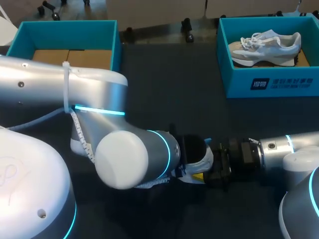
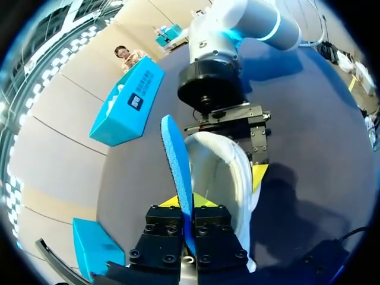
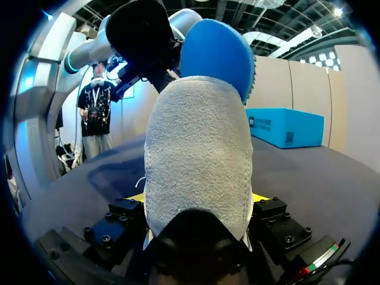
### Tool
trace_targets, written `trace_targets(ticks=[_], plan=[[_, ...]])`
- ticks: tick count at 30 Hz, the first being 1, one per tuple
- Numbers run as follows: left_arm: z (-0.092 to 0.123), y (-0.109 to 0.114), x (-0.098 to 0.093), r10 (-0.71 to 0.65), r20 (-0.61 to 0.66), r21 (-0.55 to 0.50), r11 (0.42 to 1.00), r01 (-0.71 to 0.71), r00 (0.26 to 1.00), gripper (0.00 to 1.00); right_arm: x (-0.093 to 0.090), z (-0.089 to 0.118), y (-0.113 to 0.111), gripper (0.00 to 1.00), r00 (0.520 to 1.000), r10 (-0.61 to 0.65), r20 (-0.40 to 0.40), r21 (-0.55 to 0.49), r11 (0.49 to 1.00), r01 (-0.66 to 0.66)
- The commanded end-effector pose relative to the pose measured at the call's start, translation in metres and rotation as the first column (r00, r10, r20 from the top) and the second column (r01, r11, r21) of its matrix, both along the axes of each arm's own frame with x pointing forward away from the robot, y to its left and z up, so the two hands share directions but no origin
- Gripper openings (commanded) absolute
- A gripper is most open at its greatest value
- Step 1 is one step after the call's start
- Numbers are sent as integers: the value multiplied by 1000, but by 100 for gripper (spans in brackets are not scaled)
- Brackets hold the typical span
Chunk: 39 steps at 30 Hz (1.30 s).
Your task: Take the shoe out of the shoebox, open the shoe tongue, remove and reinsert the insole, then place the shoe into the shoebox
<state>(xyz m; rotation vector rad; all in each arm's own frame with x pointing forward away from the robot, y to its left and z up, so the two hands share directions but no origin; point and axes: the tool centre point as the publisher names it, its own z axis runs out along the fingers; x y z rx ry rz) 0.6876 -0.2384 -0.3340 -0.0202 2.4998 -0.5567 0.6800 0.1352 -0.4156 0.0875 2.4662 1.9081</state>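
Blue foam insole (image 2: pixel 177 172) stands on edge, pinched in our left gripper (image 2: pixel 187 203) at the mouth of the white fabric sneaker (image 3: pixel 199 154). Our right gripper (image 3: pixel 198 199) clamps the sneaker's sides, near middle of the dark table (image 1: pixel 164 89). The teal cardboard shoebox (image 1: pixel 269 82) sits far right.

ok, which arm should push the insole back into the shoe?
Left. The left gripper is shut on the blue insole, which stands upright at the opening of the shoe. The right gripper is shut on the shoe, likely steadying it.
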Motion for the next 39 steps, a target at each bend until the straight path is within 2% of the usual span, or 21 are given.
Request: trace_targets(ticks=[1, 9, 17, 21, 32, 39], plan=[[7, -4, 3, 4, -33, -1, 1000, -4, 999, 0, -1, 2, 1, 0, 1000, 0, 0, -5, 1000, 0], [24, -18, -2, 44, -95, -39, 998, -48, 995, 0, -1, 2, 1, 0, 1000, 0, 0, -5, 1000, 0], [42, -27, -5, 49, -224, -84, 994, -69, 973, 0, -1, 2, 1, 0, 1000, 0, 0, -5, 1000, 0], [52, -34, -5, 54, -323, -137, 985, -103, 945, 0, -1, 2, 1, 0, 1000, 0, 0, -5, 1000, 0], [70, -54, -10, 17, -486, -230, 962, -146, 874, 0, -1, 2, 1, 0, 1000, 0, 0, -5, 1000, 0], [99, -63, -18, -39, -582, -299, 939, -169, 813, 0, -1, 2, 1, 0, 1000, 0, 0, -5, 1000, 0]])
